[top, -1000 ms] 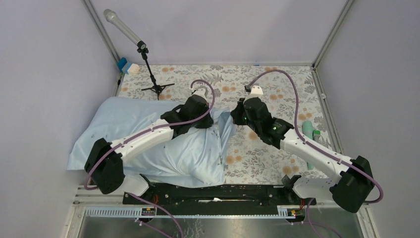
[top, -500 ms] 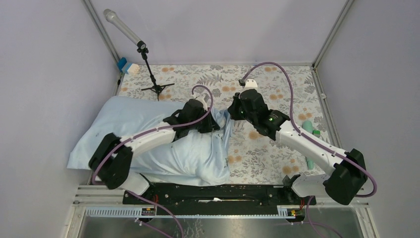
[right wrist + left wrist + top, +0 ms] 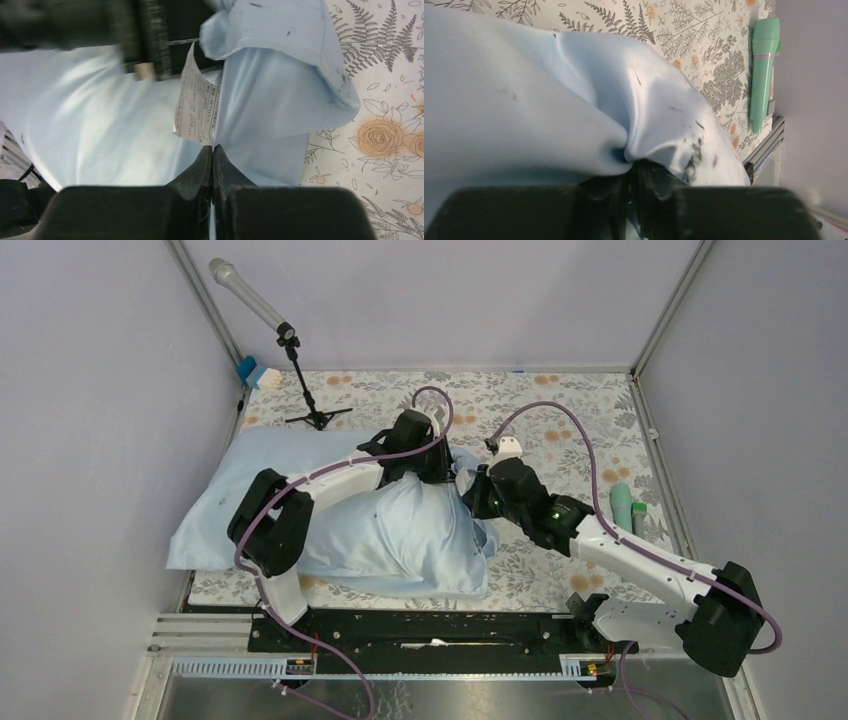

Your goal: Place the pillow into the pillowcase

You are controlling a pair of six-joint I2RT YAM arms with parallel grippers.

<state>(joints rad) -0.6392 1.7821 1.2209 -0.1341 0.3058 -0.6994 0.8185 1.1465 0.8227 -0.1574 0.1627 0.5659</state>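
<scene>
The light-blue pillowcase point(image 3: 400, 540) lies plump and wrinkled across the left half of the table. The pillow is hidden; no cream fabric shows. My left gripper point(image 3: 441, 468) is at the case's far right end. In the left wrist view the left gripper point(image 3: 631, 165) has cloth of the pillowcase point(image 3: 524, 100) puckered into its nearly closed tips. My right gripper point(image 3: 472, 502) is close beside it. The right gripper point(image 3: 213, 149) is shut, and a fold of the pillowcase point(image 3: 265, 80) and its white label point(image 3: 197, 107) rise from its tips.
A floral tablecloth point(image 3: 560, 410) covers the table. A green cylinder point(image 3: 622, 505) lies at the right edge, also the green cylinder point(image 3: 764, 65) by the wall. A microphone stand point(image 3: 300, 370) and a blue-white item point(image 3: 258, 374) stand at the back left. Walls close in on both sides.
My left arm has swung right and farther back, dragging the pillowcase bundle to the right. My right gripper has pulled nearer and lower, staying on the case's right edge.
</scene>
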